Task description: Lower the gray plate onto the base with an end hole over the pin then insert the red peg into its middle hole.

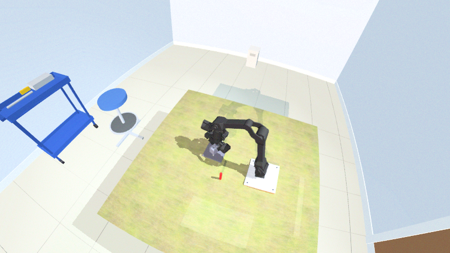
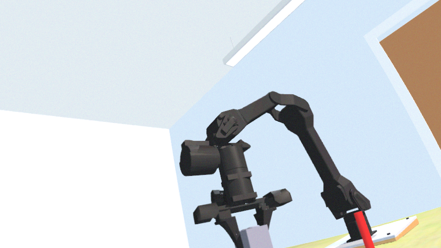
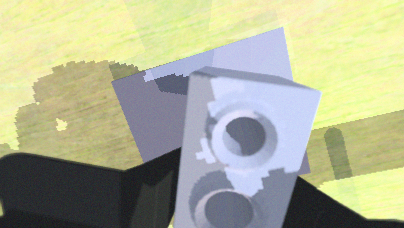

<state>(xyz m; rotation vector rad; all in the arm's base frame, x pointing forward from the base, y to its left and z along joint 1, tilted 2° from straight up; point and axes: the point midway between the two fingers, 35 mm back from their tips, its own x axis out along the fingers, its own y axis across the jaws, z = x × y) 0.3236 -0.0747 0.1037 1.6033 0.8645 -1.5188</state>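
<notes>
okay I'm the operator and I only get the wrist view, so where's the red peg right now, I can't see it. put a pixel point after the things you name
Observer: The top view shows the red peg (image 1: pixel 220 176) (image 2: pixel 363 228) upright on the mat, between the camera's side and the white mounting board (image 1: pixel 267 184) (image 2: pixel 401 228).

Operator: My picture cuts off the gray plate (image 1: pixel 213 149) (image 2: pixel 257 237) (image 3: pixel 295 117). What's above it?

Observer: The exterior view shows the gripper's body (image 2: pixel 239 178) directly above, pointing down.

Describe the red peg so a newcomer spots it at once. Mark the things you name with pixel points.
Find the white mounting board (image 1: pixel 270 182) under the black arm on the green mat (image 1: pixel 141 201). Beside it, on the side toward the blue stool (image 1: pixel 112 99), stands a short, slim cylinder: the red peg (image 1: pixel 220 176) (image 2: pixel 364 229), the only red thing there.
</notes>
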